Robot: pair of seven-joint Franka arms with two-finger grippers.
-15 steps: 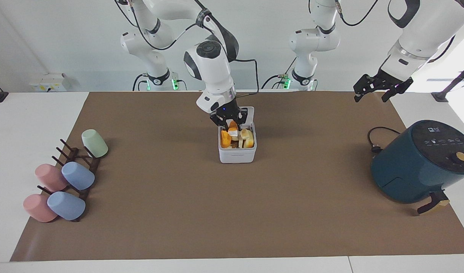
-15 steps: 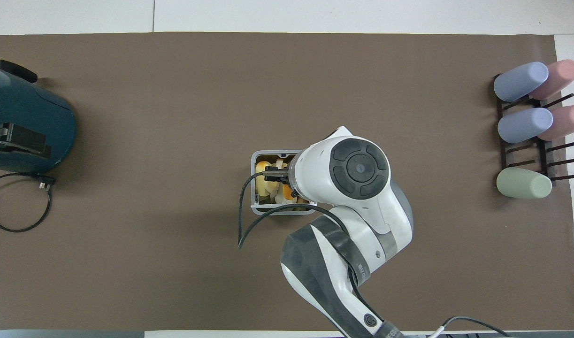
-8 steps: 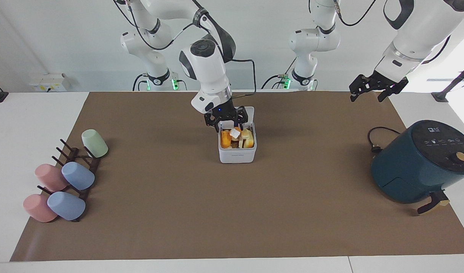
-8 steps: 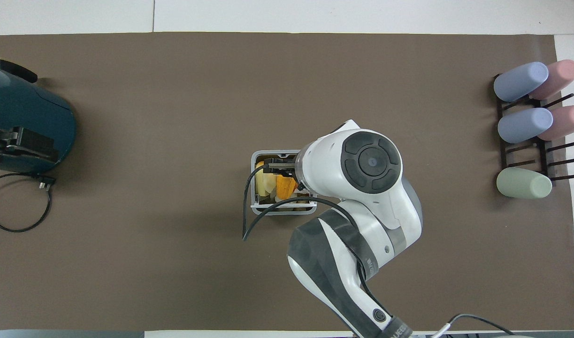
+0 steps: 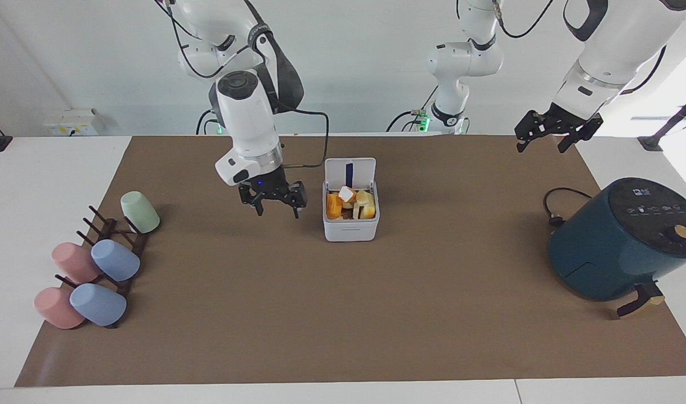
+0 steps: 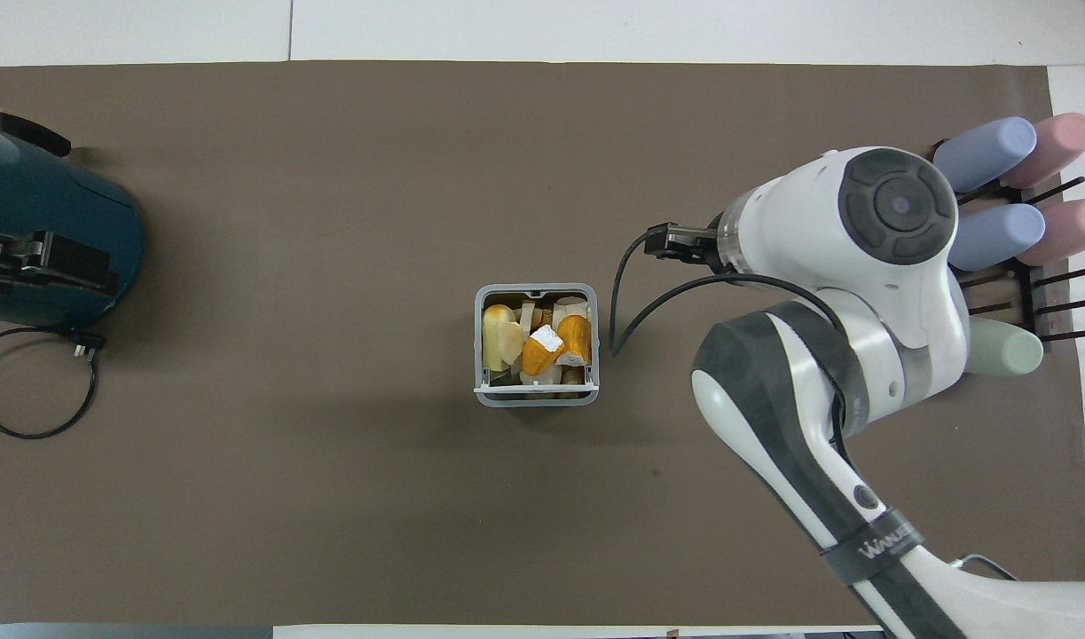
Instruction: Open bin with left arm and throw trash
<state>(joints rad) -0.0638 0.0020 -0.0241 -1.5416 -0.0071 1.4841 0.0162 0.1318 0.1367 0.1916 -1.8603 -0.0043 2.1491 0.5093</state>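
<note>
Brown mat (image 5: 343,314); trash (image 5: 351,205) fills open bin (image 5: 350,230)

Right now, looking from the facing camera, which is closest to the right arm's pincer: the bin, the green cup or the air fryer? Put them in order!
From the right pincer, open over the mat:
1. The bin, beside it, mid-table, lid up.
2. The green cup, on the rack at the right arm's end.
3. The air fryer, at the left arm's end.

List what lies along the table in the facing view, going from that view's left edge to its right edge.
Cup rack with its cups → right claw, open over the mat → open bin holding the trash → left claw, open, up over the mat's edge → air fryer.
</note>
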